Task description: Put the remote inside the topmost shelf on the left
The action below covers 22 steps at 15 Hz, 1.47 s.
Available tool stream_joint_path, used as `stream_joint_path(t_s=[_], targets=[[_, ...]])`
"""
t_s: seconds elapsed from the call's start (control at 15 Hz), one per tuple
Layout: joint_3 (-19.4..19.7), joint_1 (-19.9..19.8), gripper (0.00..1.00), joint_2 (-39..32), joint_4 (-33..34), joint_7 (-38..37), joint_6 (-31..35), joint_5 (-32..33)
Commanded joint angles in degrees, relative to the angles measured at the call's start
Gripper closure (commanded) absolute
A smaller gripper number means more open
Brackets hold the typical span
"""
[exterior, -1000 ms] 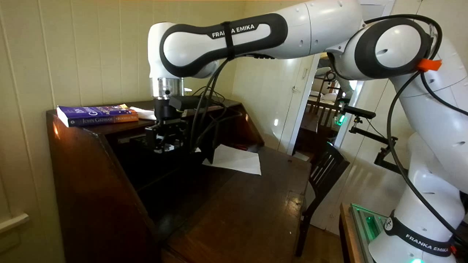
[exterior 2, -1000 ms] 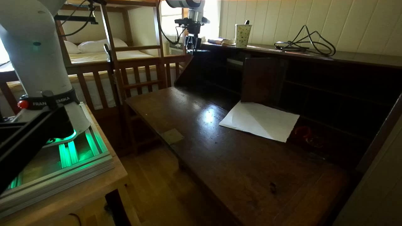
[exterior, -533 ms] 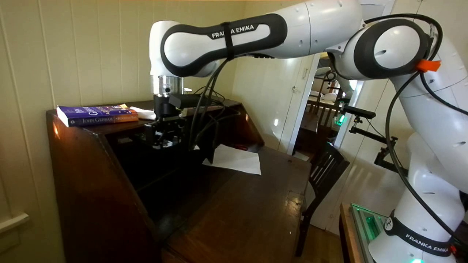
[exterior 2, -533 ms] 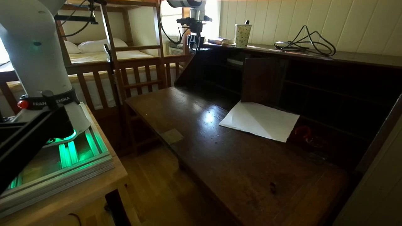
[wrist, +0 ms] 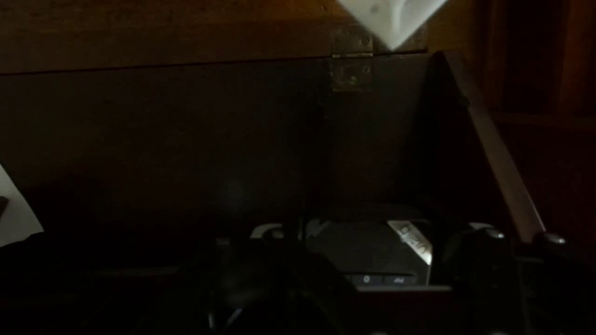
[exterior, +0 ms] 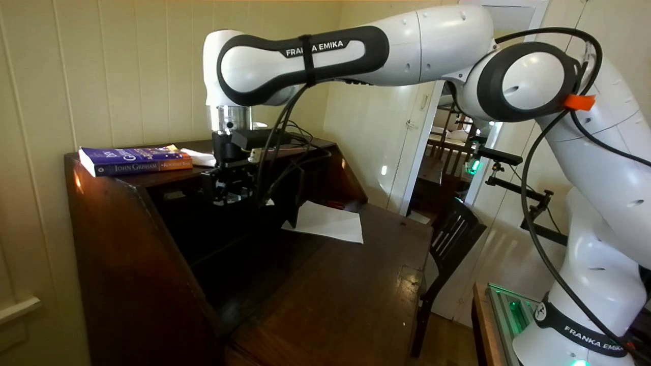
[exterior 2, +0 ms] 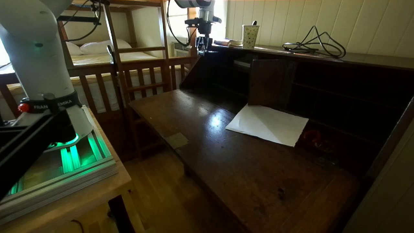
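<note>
The remote (wrist: 368, 251) shows in the wrist view as a dark slab with a pale lettered label and a row of buttons at its lower edge. My gripper (wrist: 372, 258) is shut on it, one dark finger at each side. In both exterior views the gripper (exterior: 229, 197) (exterior 2: 201, 51) hangs pointing down in front of the desk's upper compartments, just below desk-top height. The remote is hard to make out there. The topmost shelf (exterior 2: 226, 59) is a dark recess under the desk top; its inside is mostly in shadow.
A small open door panel (exterior 2: 265, 82) juts out right of the left compartments. A white paper sheet (exterior 2: 268, 124) lies on the writing surface. A blue book (exterior: 135, 160), a cup (exterior 2: 249, 37) and a cable coil (exterior 2: 313, 43) are on the desk top. A pale object (exterior 2: 242, 63) lies in the upper recess.
My gripper has shifted a little toward the desk's compartments, still with the remote. The arm's elbow has shifted too. The desk items have not moved.
</note>
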State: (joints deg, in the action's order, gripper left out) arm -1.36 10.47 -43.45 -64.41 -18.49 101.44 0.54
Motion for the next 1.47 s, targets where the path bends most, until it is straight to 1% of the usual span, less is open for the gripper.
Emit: stream_joint_path(t_s=[0.0,0.27,0.47,0.8,1.4], targets=[[0.95,0.97,0.64,-5.63,7.6,-1.31,-2.65,0.84],[2.19,2.07,0.64,-7.44,9.46,-1.98,3.39,2.67],[2.83,2.77,0.64,-8.63,11.64,-2.76,5.49,3.62],[3.13,3.35,0.64,-11.4,15.77,-3.7,3.86,3.69],[3.68,3.24,0.64,-14.89,21.04,-2.93,3.77,3.94]])
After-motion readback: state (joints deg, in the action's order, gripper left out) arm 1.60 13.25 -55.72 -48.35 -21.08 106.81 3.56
